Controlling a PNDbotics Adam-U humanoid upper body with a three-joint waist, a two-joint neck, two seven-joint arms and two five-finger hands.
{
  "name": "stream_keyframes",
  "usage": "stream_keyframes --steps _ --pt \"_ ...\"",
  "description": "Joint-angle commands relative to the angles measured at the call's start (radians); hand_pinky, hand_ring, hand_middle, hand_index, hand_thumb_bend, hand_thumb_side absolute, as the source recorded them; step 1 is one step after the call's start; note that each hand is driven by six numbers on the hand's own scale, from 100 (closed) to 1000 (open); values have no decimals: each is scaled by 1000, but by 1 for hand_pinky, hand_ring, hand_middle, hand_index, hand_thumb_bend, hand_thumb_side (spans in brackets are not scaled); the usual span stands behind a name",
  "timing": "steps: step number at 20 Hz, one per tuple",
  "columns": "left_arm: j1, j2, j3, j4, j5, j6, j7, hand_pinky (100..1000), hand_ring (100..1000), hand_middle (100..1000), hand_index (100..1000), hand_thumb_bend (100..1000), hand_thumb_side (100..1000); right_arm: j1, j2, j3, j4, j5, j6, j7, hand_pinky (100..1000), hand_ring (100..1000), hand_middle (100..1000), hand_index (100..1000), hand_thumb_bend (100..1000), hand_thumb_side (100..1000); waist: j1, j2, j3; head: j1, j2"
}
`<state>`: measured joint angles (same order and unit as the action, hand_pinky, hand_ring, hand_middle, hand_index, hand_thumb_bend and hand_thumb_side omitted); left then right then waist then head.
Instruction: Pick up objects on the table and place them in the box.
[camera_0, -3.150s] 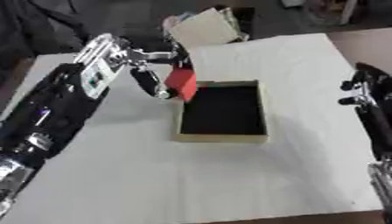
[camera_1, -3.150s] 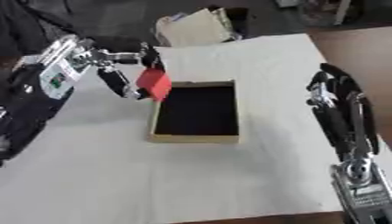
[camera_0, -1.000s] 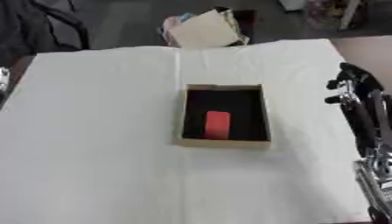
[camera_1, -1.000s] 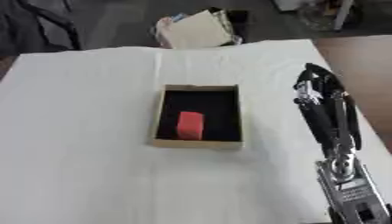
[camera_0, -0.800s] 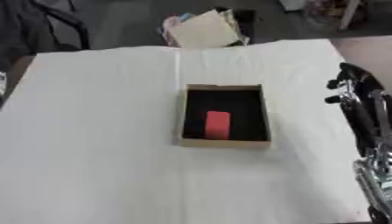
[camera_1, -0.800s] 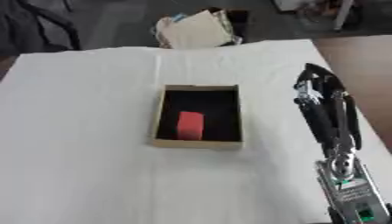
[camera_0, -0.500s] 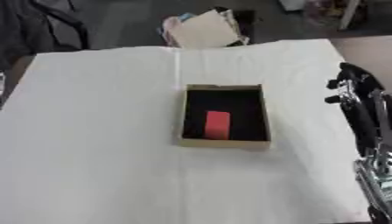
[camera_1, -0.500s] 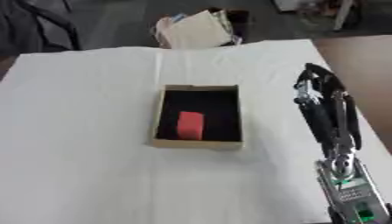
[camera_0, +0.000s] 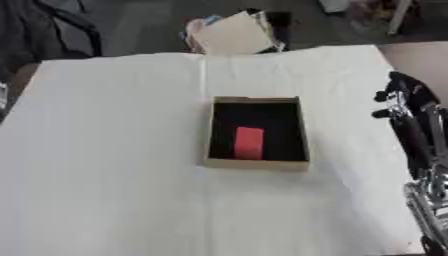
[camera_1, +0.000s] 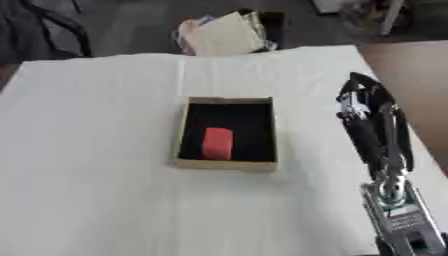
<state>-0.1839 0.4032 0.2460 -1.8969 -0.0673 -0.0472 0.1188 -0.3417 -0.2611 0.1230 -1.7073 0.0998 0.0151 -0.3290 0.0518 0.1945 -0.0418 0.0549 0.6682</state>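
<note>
A shallow tan box (camera_0: 258, 164) with a black inside stands in the middle of the white-covered table (camera_0: 105, 150). A red block (camera_0: 249, 142) lies flat in the box, slightly left of its centre. My right hand (camera_1: 363, 102) hovers at the table's right side, well clear of the box, fingers relaxed and holding nothing. My left hand shows in neither view. No other loose object is visible on the cloth.
A pile of tan cardboard and papers (camera_0: 232, 35) sits just beyond the table's far edge. A dark chair (camera_0: 52, 25) stands at the upper left. The table's right edge runs close beside my right arm.
Three seconds ago my left hand held the red block at the box's left rim; now the block lies in the box and the left arm is gone. The right hand has stayed put.
</note>
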Motion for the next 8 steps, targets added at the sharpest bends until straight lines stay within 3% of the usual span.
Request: stream_keyframes --steps 1,8 --pt "-8 19 11 -19 0 0 -6 687 620 621 770 237 499 -10 -15 -9 -18 4 -3 -3 568 750 527 844 100 725 -1 -13 0 2 -3" --pt "-9 17 9 -18 -1 0 -11 687 620 621 770 236 498 -9 -13 -10 -19 6 -3 -4 568 751 526 844 100 724 0 -14 -1 1 -6"
